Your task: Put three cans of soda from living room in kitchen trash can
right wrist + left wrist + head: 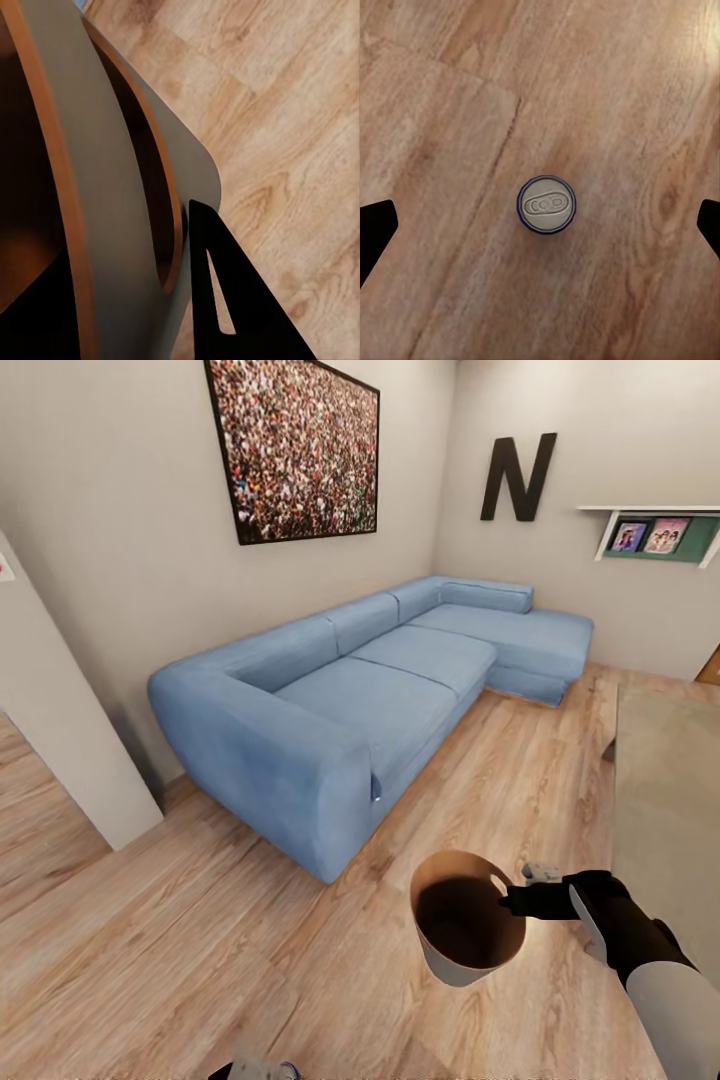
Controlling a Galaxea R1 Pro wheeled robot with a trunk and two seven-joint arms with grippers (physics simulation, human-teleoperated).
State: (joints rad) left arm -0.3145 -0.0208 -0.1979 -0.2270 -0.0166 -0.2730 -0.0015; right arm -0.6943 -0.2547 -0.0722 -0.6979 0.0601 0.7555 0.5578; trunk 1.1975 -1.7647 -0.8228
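Seen from straight above in the left wrist view, a can of soda (545, 204) with a dark blue rim and silvery top stands upright on the wood floor. My left gripper (544, 225) hangs open above it, its black fingertips (375, 232) far apart on either side. The tash can (452, 968), grey outside and tan-brown inside, is held off the floor at the lower right of the head view. My right gripper (510, 900) is shut on its rim. Close up, the bin's wall (105, 187) sits beside one black finger (232, 300).
This is the living room: a light blue corner sofa (380, 690) lies ahead on the left, and a black N (517, 477) hangs on the far wall. A grey low table (665, 790) stands at the right. A wall corner (60, 740) juts in at the left.
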